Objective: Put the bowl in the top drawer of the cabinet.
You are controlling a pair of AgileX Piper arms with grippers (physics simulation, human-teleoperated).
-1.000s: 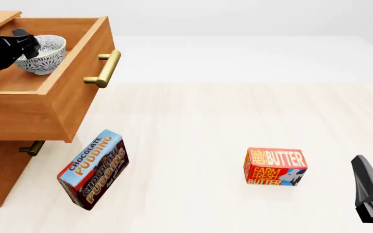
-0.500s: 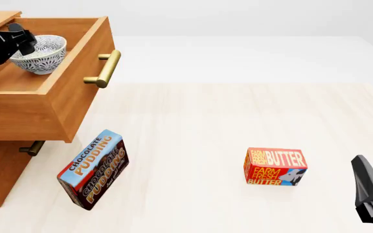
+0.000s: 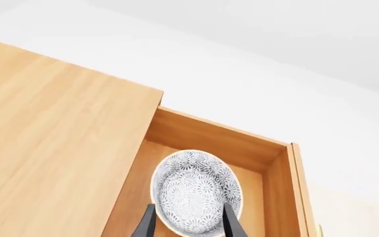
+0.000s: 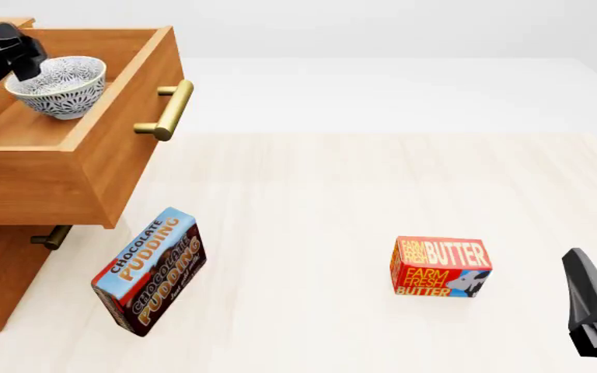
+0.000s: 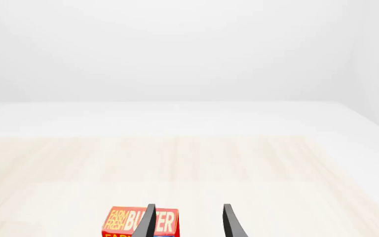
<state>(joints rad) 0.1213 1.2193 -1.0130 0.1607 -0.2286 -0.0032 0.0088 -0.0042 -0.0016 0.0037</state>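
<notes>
The bowl [image 4: 60, 85], white with a fine grey floral pattern, rests upright inside the pulled-out top drawer [image 4: 65, 175] of the cabinet [image 4: 3, 291]. My left gripper [image 4: 19, 50] hovers just above and left of the bowl's rim, open and holding nothing. In the left wrist view the bowl [image 3: 196, 190] lies on the drawer floor beyond the spread fingers [image 3: 145, 224], beside the cabinet top [image 3: 51, 138]. My right gripper [image 4: 587, 299] stands open at the near right edge, empty. The butter box lies beyond its left finger.
A chocolate pudding box [image 4: 151, 270] leans tilted on the table by the cabinet's lower drawer handle [image 4: 52, 237]. A red butter box [image 4: 441, 266] sits near the right gripper. The drawer's brass bar handle [image 4: 169, 109] sticks out toward the table's middle.
My left gripper has let go of the bowl's rim and drawn up and to the left. The bowl stays in the drawer. The right arm has not moved.
</notes>
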